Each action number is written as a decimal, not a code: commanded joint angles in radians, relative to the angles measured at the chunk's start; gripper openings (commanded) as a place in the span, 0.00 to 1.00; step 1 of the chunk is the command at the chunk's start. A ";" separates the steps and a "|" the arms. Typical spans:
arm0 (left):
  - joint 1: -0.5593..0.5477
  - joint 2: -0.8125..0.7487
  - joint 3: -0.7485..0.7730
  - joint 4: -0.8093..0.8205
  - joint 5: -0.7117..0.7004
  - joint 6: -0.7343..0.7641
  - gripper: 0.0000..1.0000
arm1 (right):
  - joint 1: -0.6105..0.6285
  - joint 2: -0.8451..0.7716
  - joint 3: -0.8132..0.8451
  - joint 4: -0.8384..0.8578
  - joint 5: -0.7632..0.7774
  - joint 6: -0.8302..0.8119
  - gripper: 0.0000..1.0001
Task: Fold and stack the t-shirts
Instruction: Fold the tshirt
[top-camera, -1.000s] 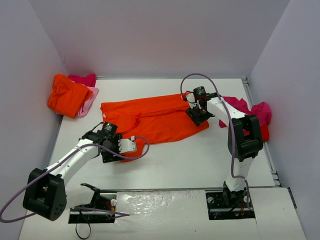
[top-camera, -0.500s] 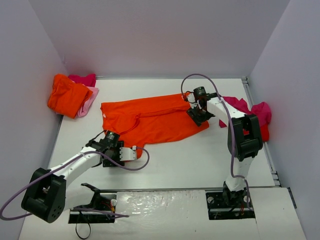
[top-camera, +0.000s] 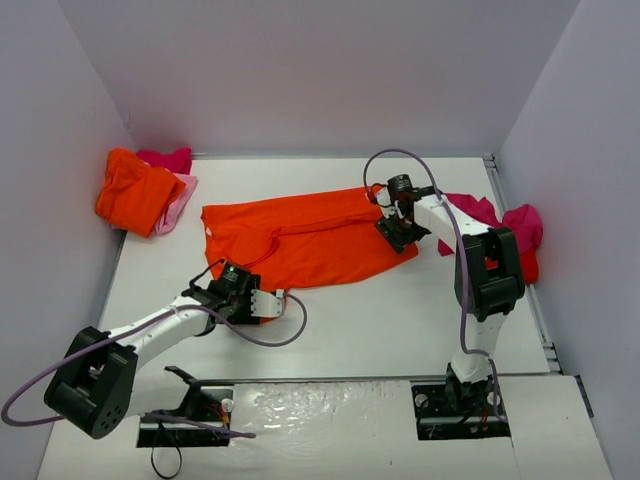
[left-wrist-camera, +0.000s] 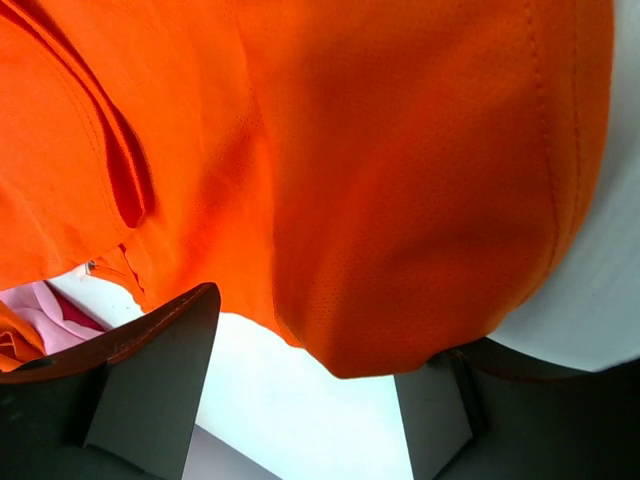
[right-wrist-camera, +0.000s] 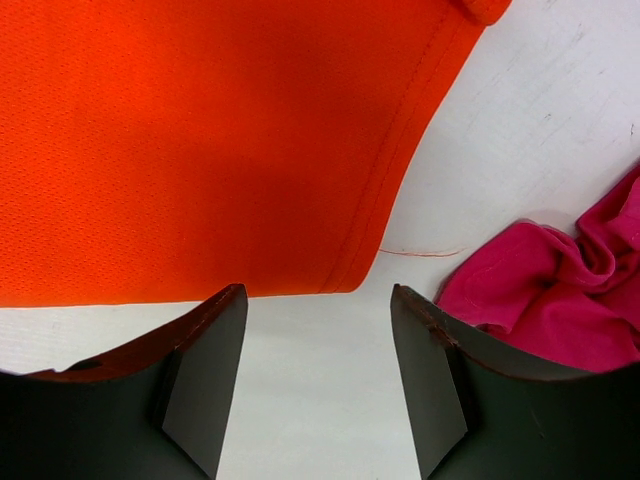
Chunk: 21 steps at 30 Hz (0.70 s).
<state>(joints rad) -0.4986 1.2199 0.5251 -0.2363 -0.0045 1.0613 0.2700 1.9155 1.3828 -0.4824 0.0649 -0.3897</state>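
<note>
A bright orange t-shirt (top-camera: 310, 240) lies spread flat across the middle of the table. My left gripper (top-camera: 264, 303) sits at its near left corner, open. In the left wrist view a lobe of the orange cloth (left-wrist-camera: 400, 200) hangs between the two fingers (left-wrist-camera: 150, 390) and overlaps the right one, with white table showing between them. My right gripper (top-camera: 398, 233) is at the shirt's right edge, also open. In the right wrist view it (right-wrist-camera: 317, 295) is over bare table, with the shirt's hem (right-wrist-camera: 200, 150) just beyond the tips.
A folded orange shirt (top-camera: 133, 190) lies on pink ones (top-camera: 178, 195) at the back left corner. A crumpled magenta shirt (top-camera: 505, 222) (right-wrist-camera: 560, 300) lies by the right wall, close to the right gripper. Walls enclose the table on three sides.
The left gripper has slid right and toward the near edge along the shirt's front corner, and its jaws have narrowed a little. The right arm has stayed still.
</note>
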 joint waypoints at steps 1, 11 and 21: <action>-0.024 0.017 0.046 0.022 0.034 -0.043 0.63 | -0.009 -0.003 0.002 -0.001 0.037 -0.001 0.57; -0.031 0.019 0.205 -0.040 0.057 -0.160 0.63 | -0.017 0.002 0.006 0.002 0.044 -0.003 0.57; 0.012 0.150 0.364 0.019 0.136 -0.246 0.64 | -0.018 0.014 0.014 0.007 0.029 -0.011 0.57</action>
<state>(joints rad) -0.4966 1.3158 0.8193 -0.2671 0.0908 0.8662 0.2558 1.9282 1.3819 -0.4805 0.0819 -0.3931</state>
